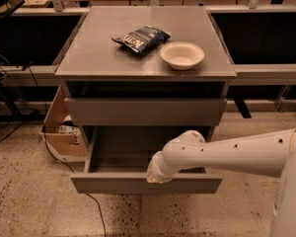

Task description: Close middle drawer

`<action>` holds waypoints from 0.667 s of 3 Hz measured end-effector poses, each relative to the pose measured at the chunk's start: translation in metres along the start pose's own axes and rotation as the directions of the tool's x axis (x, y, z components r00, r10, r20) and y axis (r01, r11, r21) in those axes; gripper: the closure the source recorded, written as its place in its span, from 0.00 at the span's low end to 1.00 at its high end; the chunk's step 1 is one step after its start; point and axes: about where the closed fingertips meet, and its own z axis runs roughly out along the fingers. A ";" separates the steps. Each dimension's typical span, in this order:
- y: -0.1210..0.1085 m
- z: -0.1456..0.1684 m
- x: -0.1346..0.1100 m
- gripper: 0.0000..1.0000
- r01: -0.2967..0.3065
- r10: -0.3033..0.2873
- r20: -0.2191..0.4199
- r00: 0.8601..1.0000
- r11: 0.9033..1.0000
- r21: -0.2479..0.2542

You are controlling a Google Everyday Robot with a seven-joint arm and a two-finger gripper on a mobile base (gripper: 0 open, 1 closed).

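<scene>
The middle drawer (138, 182) is pulled out at the bottom of the grey cabinet, a shallow tray with a low flat front panel and nothing visible inside. Above it sits a shut grey drawer with a taller front panel (145, 111). My white arm reaches in from the right. My gripper (154, 174) is over the open drawer's front panel, just right of its middle. The wrist covers its tips.
On the cabinet top (89, 58) lie a dark chip bag (140, 37) and a white bowl (182, 55). A cardboard box (61, 132) stands on the floor left of the cabinet, with a black cable (96, 211) running past it. Dark shelving flanks both sides.
</scene>
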 end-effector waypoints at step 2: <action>0.038 0.004 0.039 1.00 -0.095 0.095 -0.007 0.995 0.995 -0.028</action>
